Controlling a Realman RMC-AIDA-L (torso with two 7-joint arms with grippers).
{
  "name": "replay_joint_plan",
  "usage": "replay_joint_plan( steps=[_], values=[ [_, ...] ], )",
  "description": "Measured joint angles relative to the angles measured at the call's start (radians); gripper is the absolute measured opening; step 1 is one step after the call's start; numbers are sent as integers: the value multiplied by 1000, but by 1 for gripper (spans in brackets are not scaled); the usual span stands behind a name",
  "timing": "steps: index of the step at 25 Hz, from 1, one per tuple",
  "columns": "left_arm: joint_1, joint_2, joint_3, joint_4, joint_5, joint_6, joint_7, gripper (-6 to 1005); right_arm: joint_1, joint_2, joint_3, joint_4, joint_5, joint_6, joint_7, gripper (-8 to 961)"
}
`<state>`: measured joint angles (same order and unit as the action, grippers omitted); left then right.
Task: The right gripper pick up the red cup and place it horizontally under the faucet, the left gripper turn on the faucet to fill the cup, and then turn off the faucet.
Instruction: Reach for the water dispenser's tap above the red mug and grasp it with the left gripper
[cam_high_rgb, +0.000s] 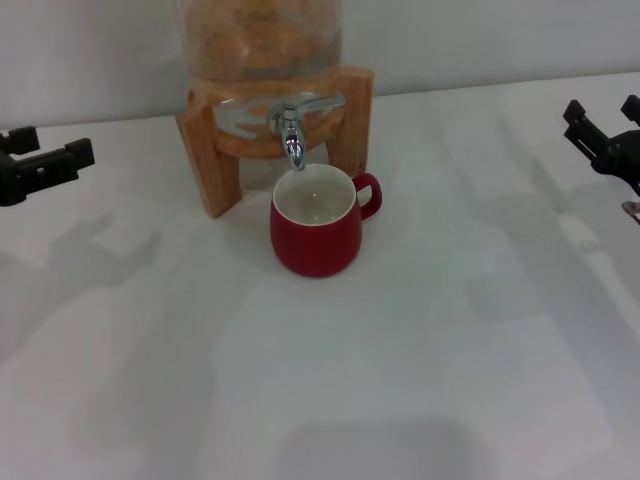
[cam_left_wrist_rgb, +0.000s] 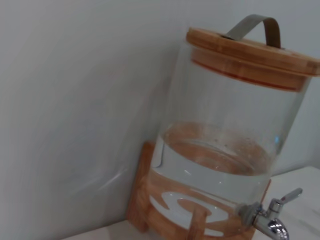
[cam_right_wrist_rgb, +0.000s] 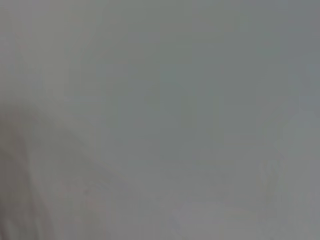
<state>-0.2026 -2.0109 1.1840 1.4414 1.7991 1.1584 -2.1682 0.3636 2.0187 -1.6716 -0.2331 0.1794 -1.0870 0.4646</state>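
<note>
The red cup (cam_high_rgb: 316, 232) stands upright under the faucet (cam_high_rgb: 292, 135), both grippers well apart at the edges

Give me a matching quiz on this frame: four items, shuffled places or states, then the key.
Items:
1. red cup
2. faucet
3. left gripper
4. right gripper

Places/states:
A. at the head view's right edge, away from the cup
B. upright on the table, below the spout
C. at the head view's left edge, holding nothing
D. on the glass jar, between the legs of the wooden stand

Pairs: 1-B, 2-D, 3-C, 4-A
</note>
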Motion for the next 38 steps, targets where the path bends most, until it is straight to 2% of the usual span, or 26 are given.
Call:
replay_joint_plan(
  steps=[10, 15, 24, 38],
  values=[
    [-128, 2, -31, -9, 144, 55, 40, 795, 3, 1, -20, 0, 0, 1, 0, 843],
    [-182, -1, -29, -12, 138, 98, 101, 795, 3, 4, -24, 0, 0, 1, 0, 843],
    [-235, -12, -31, -28, 88, 131, 167, 795, 3, 4, -43, -3, 0, 1, 14, 843],
    [-362, -13, -32, -163, 52, 130, 233, 795, 5, 5, -83, -3, 0, 1, 14, 843]
  ],
)
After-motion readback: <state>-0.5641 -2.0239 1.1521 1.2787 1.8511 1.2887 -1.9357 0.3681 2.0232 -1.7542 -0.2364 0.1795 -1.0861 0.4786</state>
